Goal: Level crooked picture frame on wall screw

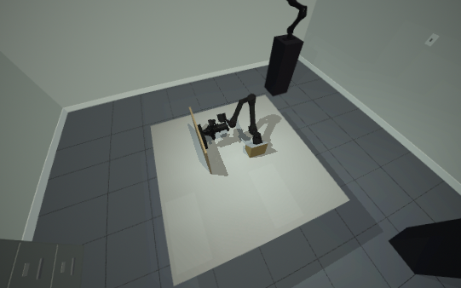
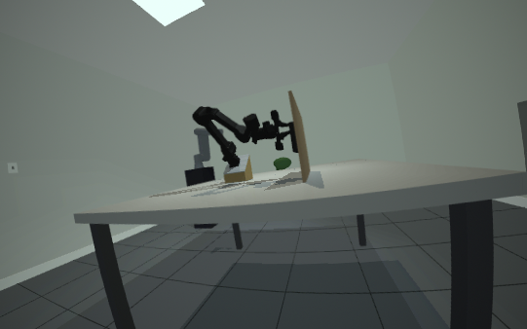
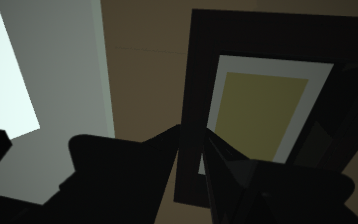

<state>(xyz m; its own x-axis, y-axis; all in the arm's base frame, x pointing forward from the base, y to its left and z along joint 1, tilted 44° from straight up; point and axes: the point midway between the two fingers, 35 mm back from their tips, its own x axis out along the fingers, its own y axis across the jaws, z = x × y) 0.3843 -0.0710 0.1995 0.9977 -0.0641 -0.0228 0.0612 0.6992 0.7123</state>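
Observation:
The dark picture frame [image 1: 203, 137] [image 2: 294, 138] [image 3: 205, 30] hangs against the upright wooden panel [image 1: 209, 164] [image 2: 303, 151] [image 3: 140, 80]. In the wrist view it has a pale mat and an olive-yellow picture. My gripper [image 3: 191, 130] is shut on the frame's left side bar, one fingertip at its outer edge and the other at its inner edge. The wrist view is slanted, so I cannot tell how level the frame is. The screw and the notched strip are hidden behind the frame. Part of the frame's lower right is hidden by a finger.
The arm stands on a yellowish block [image 1: 257, 150] [image 2: 239, 177] on the pale table [image 1: 239, 221] [image 2: 385, 187]. A green round object [image 2: 282, 163] shows beyond the table, left of the panel. A black pedestal [image 1: 283, 66] with another arm stands behind the table.

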